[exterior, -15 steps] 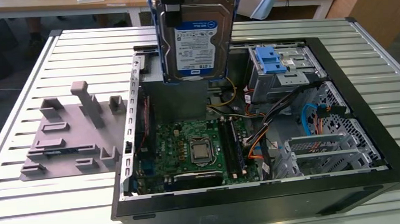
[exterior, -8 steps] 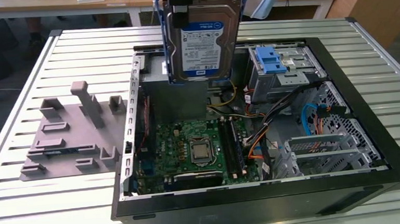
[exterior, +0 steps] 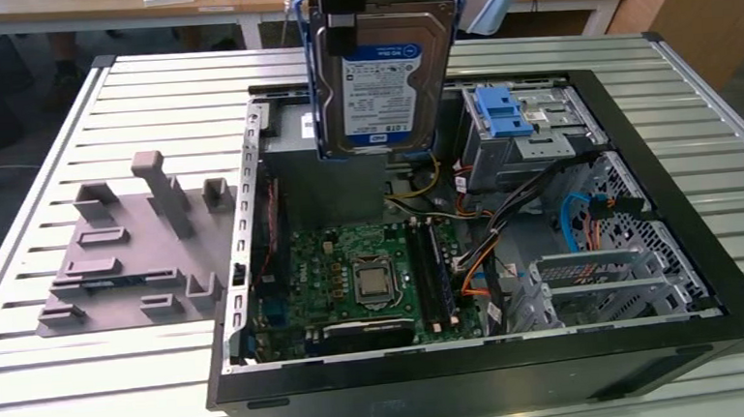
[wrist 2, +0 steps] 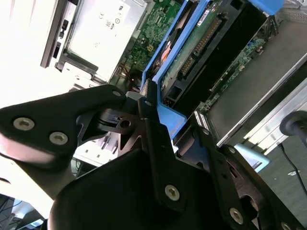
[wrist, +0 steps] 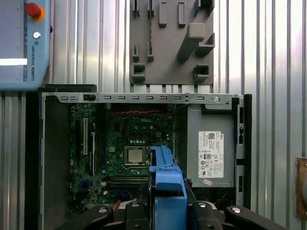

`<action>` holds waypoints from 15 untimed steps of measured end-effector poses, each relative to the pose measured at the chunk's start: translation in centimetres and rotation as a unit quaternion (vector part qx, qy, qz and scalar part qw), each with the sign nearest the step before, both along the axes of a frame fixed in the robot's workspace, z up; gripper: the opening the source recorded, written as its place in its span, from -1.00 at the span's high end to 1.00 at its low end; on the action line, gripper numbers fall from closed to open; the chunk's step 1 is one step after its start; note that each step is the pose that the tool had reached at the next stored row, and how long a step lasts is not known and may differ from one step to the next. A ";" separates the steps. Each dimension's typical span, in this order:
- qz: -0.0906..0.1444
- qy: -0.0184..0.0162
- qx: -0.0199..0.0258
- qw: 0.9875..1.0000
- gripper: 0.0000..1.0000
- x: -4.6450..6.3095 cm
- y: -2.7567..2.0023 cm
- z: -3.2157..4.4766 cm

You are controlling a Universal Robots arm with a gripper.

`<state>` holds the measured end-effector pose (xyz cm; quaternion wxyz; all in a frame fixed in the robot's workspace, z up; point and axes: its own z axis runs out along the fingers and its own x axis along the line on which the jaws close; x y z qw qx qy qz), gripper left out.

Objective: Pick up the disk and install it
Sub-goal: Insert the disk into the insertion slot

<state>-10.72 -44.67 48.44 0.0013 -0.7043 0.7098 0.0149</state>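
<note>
**Disk held upright above the open computer case**

In the upper centre of the exterior view, the gripper (exterior: 343, 11) is clamped on the disk (exterior: 384, 82). The disk hangs upright with its blue-and-white label facing the camera. Its lower edge is over the far part of the computer case (exterior: 486, 376), clear of everything inside. In the second wrist view, the gripper (wrist 2: 172, 115) has its black fingers (wrist 2: 149, 120) pressed on either side of the blue carrier frame. The disk's (wrist 2: 192, 48) green circuit-board side runs away from them. In the first wrist view, the blue frame end of the disk (wrist: 168, 191) sits between the gripper's (wrist: 168, 213) two sides.

Just below the disk in the exterior view stands the grey power supply (exterior: 332, 182). The green motherboard (exterior: 349, 268) fills the case floor lower in the frame. Toward the exterior view's right sit the metal drive cage (exterior: 542, 130) and its bright blue latch (exterior: 502, 113), with loose orange, blue and black cables (exterior: 566, 216) strung below them. The case rests on a ribbed metal counter (exterior: 85, 381). On the exterior view's left, well apart from the disk, the grey holder plate (exterior: 129, 252) lies with its posts upright. In the first wrist view a blue pendant (wrist: 21, 43) with a red button lies on the counter beside the case.
</note>
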 end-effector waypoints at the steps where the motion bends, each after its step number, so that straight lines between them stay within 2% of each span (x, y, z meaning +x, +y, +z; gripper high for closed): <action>1: 0.000 0.000 0.000 1.000 0.27 0.0 -0.12 -0.01; 10: 0.000 0.000 0.000 1.000 0.27 0.5 -1.47 -0.12; 15: 0.000 0.000 0.000 1.000 0.27 0.5 -2.72 -0.20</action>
